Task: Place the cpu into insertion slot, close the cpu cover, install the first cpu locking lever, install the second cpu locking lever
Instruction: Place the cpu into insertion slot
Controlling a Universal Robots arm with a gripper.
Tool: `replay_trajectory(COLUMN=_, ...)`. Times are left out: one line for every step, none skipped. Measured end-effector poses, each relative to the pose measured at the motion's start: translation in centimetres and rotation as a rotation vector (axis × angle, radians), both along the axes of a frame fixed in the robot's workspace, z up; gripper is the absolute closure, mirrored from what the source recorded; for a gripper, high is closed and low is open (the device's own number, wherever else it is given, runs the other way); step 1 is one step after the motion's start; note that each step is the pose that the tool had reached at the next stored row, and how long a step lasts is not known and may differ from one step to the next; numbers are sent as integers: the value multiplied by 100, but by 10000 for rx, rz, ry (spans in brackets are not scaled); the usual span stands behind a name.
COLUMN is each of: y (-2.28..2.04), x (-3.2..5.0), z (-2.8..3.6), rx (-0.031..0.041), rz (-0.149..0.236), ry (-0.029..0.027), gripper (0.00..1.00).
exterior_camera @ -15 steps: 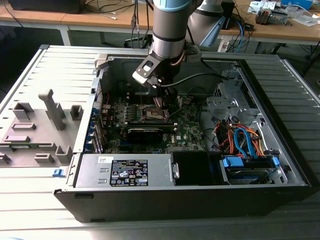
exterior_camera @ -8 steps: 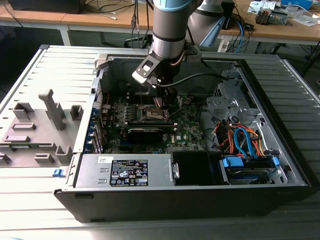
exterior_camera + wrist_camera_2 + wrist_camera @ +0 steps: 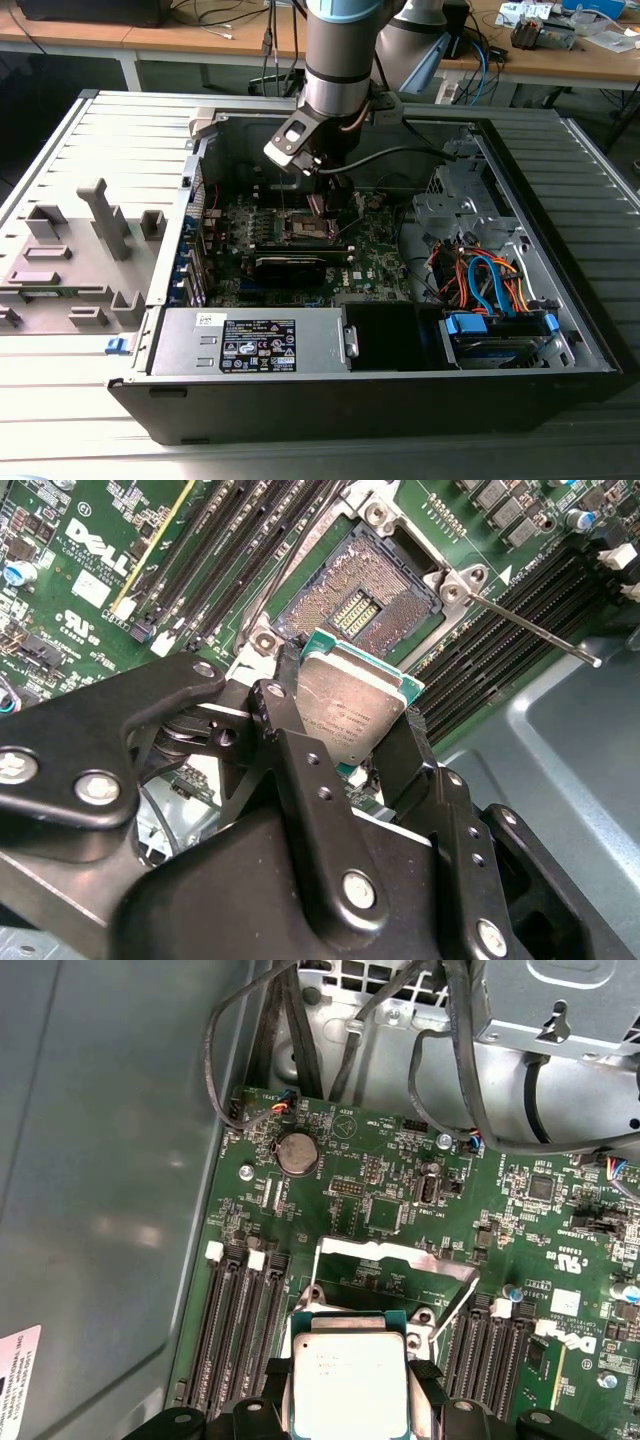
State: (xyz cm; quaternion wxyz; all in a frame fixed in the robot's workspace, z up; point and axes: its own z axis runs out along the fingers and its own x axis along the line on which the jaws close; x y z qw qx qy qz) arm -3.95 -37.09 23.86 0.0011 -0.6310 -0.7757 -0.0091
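My gripper (image 3: 325, 200) reaches down into the open computer case, just above the insertion slot (image 3: 308, 228). It is shut on the cpu (image 3: 350, 705), a flat square chip with a silver top, pinched by two opposite edges between black fingers (image 3: 275, 710). The cpu hangs tilted, a little above the near edge of the open insertion slot (image 3: 365, 600), whose brownish pin field is bare. In the first wrist view the cpu (image 3: 348, 1380) sits in the gripper (image 3: 348, 1395), and the cpu cover (image 3: 400, 1255) stands swung up beyond it. A thin locking lever (image 3: 530, 630) sticks out to one side, unlatched.
Long black memory slots (image 3: 230, 540) flank the socket on both sides. The power supply box (image 3: 255, 340) fills the case's front, with a drive bay and orange and blue cables (image 3: 490, 290) at the exterior view's right. A grey fixture tray (image 3: 80, 260) lies left of the case.
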Motion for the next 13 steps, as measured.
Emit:
replay_trajectory(y=0, x=0, z=0, rx=0, rz=-15, ry=0, gripper=45)
replay_trajectory(y=0, x=0, z=0, rx=0, rz=-30, ry=0, gripper=45)
replay_trajectory(y=0, x=0, z=0, rx=0, rz=-54, ry=0, gripper=45)
replay_trajectory(y=0, x=0, z=0, rx=0, rz=-69, ry=0, gripper=45)
replay_trajectory(y=0, x=0, z=0, rx=0, rz=-90, ry=1, gripper=45)
replay_trajectory(y=0, x=0, z=0, rx=0, rz=-106, ry=1, gripper=45)
replay_trajectory(y=0, x=0, z=0, rx=0, rz=-121, ry=0, gripper=45)
replay_trajectory(y=0, x=0, z=0, rx=0, rz=-141, ry=0, gripper=45)
replay_trajectory(y=0, x=0, z=0, rx=0, rz=-156, ry=0, gripper=45)
replay_trajectory(y=0, x=0, z=0, rx=0, rz=-175, ry=0, gripper=45)
replay_trajectory(y=0, x=0, z=0, rx=0, rz=-189, ry=0, gripper=45)
replay_trajectory(y=0, x=0, z=0, rx=0, rz=-209, ry=1, gripper=45)
replay_trajectory(y=0, x=0, z=0, rx=0, rz=-226, ry=1, gripper=45)
